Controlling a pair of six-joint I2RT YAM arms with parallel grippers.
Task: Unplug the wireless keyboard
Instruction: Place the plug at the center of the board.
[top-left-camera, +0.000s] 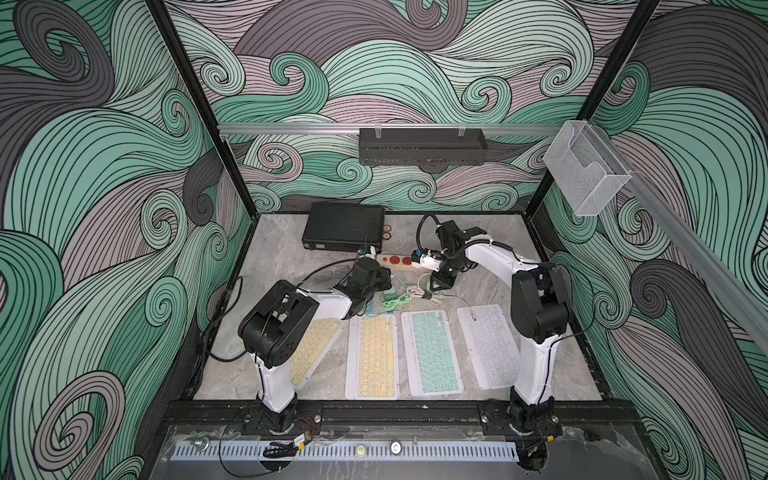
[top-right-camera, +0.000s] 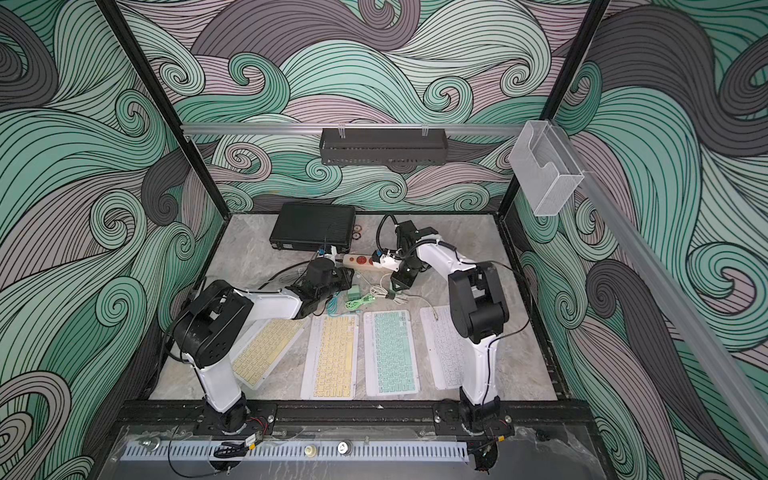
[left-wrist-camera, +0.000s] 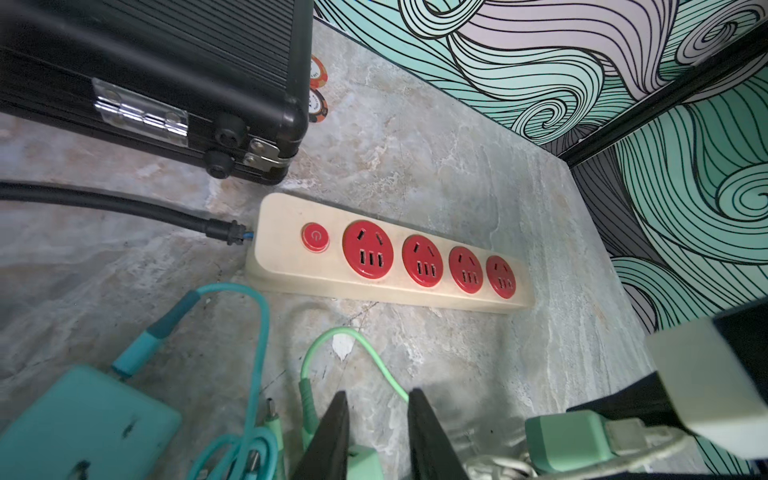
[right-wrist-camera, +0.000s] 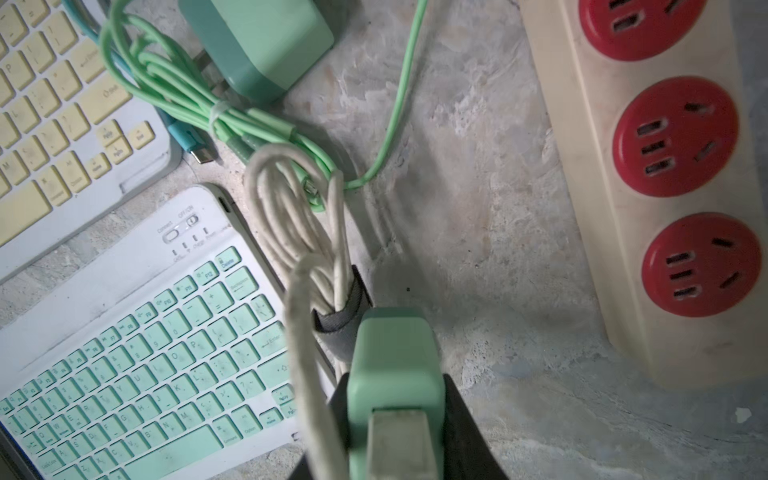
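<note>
Marble tabletop (top-left-camera: 274, 249), keyboards (top-left-camera: 432, 353) lining near edge

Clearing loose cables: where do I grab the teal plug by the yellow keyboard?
Take the teal plug by its plastic sleeve, behind the metal tip, from above, jaws across its width. It lies flat on the table, close beside the yellow keyboard, so sideways looks blocked.

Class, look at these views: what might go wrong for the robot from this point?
Risk one: the right gripper grips a mint charger whose white cable bundle overlaps the green cable bundle; lifting may drag both. Risk two: that cable reaches the white keyboard, so a pull might shift it.
</note>
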